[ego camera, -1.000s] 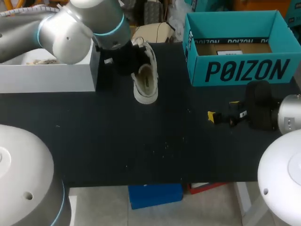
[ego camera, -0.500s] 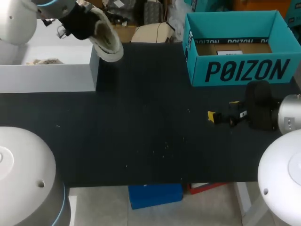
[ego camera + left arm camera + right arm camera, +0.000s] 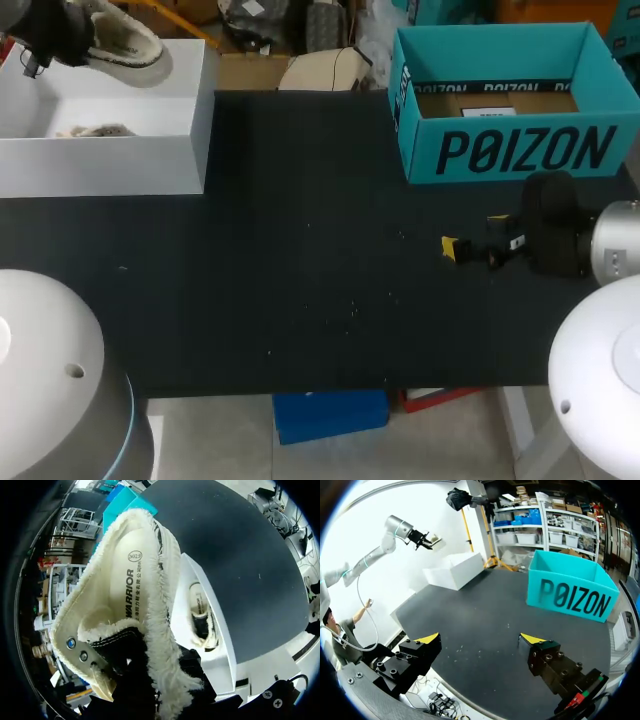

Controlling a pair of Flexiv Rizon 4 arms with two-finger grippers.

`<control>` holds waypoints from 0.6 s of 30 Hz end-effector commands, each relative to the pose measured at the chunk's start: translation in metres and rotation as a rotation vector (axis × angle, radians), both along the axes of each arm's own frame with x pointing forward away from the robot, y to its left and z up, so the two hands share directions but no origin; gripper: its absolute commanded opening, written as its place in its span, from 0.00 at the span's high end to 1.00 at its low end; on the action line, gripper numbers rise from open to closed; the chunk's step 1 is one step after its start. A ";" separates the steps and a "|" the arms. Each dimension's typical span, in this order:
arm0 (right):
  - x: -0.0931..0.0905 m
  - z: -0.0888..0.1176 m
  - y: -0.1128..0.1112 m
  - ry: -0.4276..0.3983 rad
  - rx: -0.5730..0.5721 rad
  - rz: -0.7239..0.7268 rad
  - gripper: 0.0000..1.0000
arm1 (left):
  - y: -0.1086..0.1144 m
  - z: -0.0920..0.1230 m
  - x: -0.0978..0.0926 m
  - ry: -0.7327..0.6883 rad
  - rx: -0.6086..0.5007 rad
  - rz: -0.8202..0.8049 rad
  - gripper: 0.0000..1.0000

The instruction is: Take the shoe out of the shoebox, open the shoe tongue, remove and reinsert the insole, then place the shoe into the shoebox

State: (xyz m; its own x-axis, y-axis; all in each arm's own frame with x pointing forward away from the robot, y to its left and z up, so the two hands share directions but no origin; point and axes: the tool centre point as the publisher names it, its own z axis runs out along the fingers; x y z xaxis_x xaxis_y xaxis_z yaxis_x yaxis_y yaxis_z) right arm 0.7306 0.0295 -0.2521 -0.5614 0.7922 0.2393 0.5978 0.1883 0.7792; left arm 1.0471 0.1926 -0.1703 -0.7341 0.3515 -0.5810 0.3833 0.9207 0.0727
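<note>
We have the shoe (image 3: 125,45) aloft in the left pincer (image 3: 70,38), which grips it by the tongue and side of the opening. The yellow tips are mostly buried in fleece in the left wrist view, so we judge the grip is closed because the shoe hangs free. The shoe's long axis runs from 10 to 4 o'clock in the head view, heel toward 4, with the opening and insole turned up. The white shoebox (image 3: 100,165) lies directly beneath, toward 6 o'clock, so the coming move is a straight lowering. A second shoe (image 3: 90,130) already lies along the box's near side, leaving the far side free. The right pincer (image 3: 473,232) hovers spread apart over the dark surface (image 3: 320,300), well away at 4 o'clock. The teal box (image 3: 520,150) at 1 o'clock holds only a brown liner (image 3: 490,102).
</note>
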 end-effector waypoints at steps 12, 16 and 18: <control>-0.001 -0.002 0.001 -0.003 0.002 -0.003 0.00 | -0.001 0.000 0.002 -0.003 0.000 -0.003 1.00; -0.001 -0.002 0.001 -0.003 0.002 -0.003 0.00 | 0.005 -0.001 0.019 0.052 -0.037 0.107 1.00; -0.001 -0.002 0.001 -0.003 0.002 -0.003 0.00 | 0.010 0.001 0.031 0.072 -0.053 0.175 1.00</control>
